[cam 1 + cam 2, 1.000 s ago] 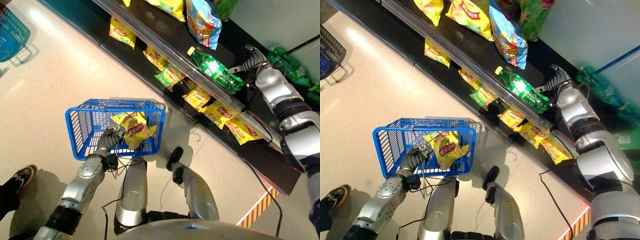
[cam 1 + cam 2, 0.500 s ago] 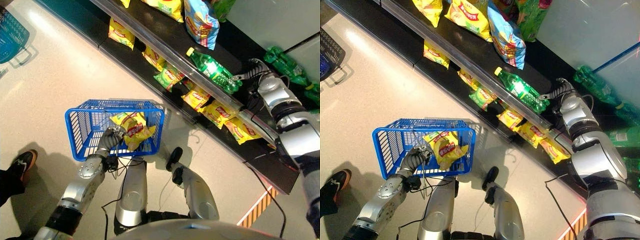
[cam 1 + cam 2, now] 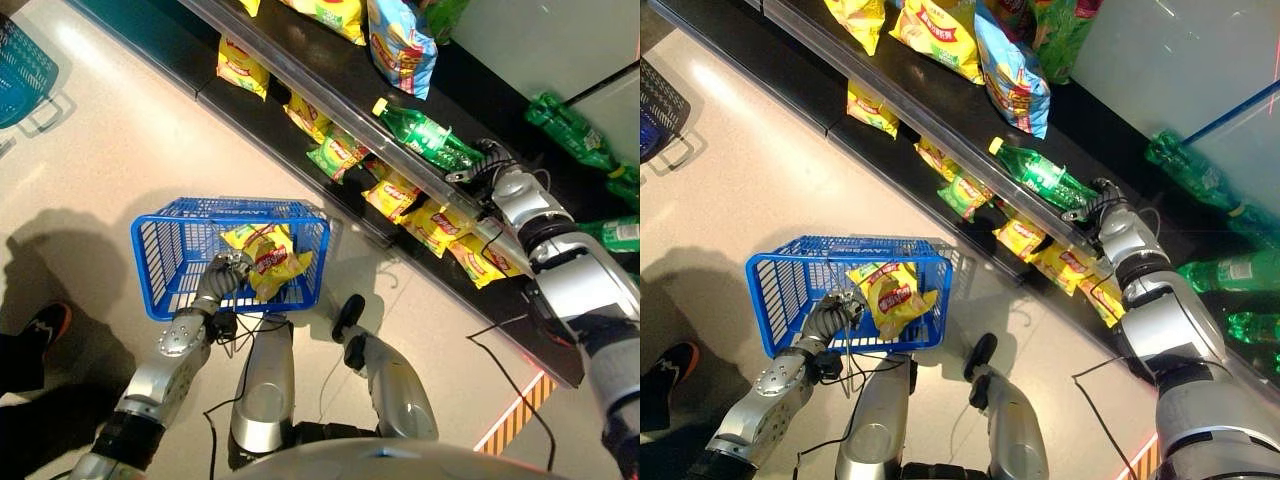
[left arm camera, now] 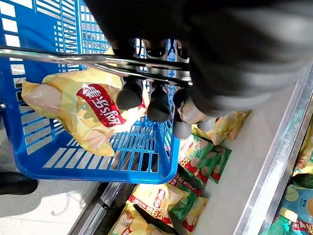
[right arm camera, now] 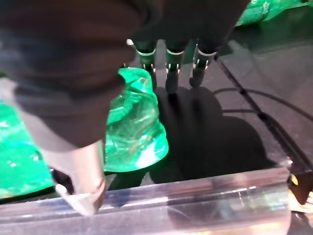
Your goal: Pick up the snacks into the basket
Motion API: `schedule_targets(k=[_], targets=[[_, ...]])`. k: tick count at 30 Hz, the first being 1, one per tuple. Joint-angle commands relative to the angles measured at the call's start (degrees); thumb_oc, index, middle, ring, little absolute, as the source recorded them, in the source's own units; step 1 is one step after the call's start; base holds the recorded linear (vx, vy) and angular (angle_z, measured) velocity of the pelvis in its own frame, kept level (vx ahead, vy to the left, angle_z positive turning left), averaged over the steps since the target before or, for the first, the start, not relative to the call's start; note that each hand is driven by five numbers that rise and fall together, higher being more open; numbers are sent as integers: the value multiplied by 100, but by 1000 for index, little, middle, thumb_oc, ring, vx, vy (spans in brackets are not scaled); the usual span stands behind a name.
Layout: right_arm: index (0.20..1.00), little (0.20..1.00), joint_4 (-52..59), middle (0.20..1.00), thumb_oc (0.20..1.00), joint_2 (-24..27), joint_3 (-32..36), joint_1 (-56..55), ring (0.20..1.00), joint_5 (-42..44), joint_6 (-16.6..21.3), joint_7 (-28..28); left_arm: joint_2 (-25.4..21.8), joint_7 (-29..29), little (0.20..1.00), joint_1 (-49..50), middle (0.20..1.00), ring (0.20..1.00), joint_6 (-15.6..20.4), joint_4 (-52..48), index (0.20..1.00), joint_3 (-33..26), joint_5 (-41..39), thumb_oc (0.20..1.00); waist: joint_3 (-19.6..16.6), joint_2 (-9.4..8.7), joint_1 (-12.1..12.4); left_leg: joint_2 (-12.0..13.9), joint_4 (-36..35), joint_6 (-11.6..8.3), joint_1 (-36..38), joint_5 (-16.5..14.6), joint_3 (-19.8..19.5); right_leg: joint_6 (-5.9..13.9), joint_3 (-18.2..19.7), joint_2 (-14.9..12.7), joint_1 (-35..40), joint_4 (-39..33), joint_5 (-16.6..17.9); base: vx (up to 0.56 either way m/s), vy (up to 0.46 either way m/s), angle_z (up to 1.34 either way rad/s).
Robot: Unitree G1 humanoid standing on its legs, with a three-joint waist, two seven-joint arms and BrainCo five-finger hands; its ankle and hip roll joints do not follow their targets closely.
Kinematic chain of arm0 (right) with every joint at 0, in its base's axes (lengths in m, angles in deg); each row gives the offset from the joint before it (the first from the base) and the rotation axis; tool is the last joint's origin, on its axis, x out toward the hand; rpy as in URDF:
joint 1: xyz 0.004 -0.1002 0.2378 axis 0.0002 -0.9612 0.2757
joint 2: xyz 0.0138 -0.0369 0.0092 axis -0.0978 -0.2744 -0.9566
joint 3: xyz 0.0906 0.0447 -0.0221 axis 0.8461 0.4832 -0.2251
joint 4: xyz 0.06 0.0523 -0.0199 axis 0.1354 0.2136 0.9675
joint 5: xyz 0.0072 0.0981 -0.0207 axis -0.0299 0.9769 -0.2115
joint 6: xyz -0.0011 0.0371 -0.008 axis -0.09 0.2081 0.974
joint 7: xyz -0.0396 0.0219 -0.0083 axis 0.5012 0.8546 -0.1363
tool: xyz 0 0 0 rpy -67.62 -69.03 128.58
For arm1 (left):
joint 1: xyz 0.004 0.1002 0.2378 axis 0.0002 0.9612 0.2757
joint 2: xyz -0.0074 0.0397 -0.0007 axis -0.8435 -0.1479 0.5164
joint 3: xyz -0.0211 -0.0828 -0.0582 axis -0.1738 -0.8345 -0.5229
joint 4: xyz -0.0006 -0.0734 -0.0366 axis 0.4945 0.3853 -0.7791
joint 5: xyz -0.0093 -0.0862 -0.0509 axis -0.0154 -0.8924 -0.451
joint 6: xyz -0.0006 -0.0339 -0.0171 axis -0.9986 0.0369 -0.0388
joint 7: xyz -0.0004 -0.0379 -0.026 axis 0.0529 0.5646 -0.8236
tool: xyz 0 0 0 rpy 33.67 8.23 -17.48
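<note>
The blue basket hangs at my left side with a yellow snack bag inside it. My left hand is shut on the basket's metal handle, and its dark fingertips curl under the bar above the bag. My right hand is at the shelf edge, by the base of a lying green bottle. In the right wrist view its fingers reach straight past the bottle's bottom. The thumb is on the other side, over the clear shelf lip, and the hand is open.
Yellow snack bags and a green one lie on the low black shelf. A blue bag stands on the upper shelf. More green bottles lie to the right. A teal basket and a person's shoe are on the floor.
My right hand has come down and in along the shelf to the bottle's base. A shadow has spread over the floor at the left and the person's shoe has shifted. The left hand is unchanged.
</note>
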Motion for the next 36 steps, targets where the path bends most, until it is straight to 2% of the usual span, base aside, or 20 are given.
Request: schedule_targets(k=[1, 6, 19, 25, 36], targets=[[1000, 1000, 467, 1000, 1000, 211, -423, 130, 1000, -182, 152, -65, -10, 201, 200, 228, 200, 200, 425, -1209, 200, -123, 101, 200, -103, 67, 60, -141, 356, 212, -100, -553, -243, 574, 499, -255, -41, -41, 171, 0, 0, 0], [1000, 1000, 922, 1000, 1000, 227, -598, 43, 1000, -276, 153, -202, -69, 207, 200, 277, 200, 200, 429, -1226, 200, -185, 92, 200, -95, 18, 77, -151, 373, 215, -116, -561, -277, 571, 476, -256, -14, -40, 159, 0, 0, 0], [1000, 1000, 648, 1000, 1000, -9, -909, 558, 1000, -1217, 38, 49, -210, 130, 200, 311, 200, 200, 471, -1350, 200, -164, 30, 200, -14, 42, 241, -205, 353, 223, -235, -498, -353, 573, 426, -267, -70, -64, 180, 2, -4, 1], [1000, 1000, 189, 1000, 1000, -191, -1114, 802, 1000, -1681, -7, 22, -267, 138, 200, 307, 200, 200, 494, -1375, 200, -105, 19, 200, -10, 60, 376, -255, 352, 215, -345, -459, -488, 568, 343, -277, -94, -56, 158, 14, -26, 9], [1000, 1000, -413, 1000, 1000, -390, -920, 746, 1000, -1813, -96, 132, -259, 144, 200, 214, 200, 200, 513, -1422, 200, 10, 18, 200, -10, 194, 559, -378, 328, 227, -558, -403, -758, 582, 114, -330, -140, -84, 138, 18, -15, 13]])
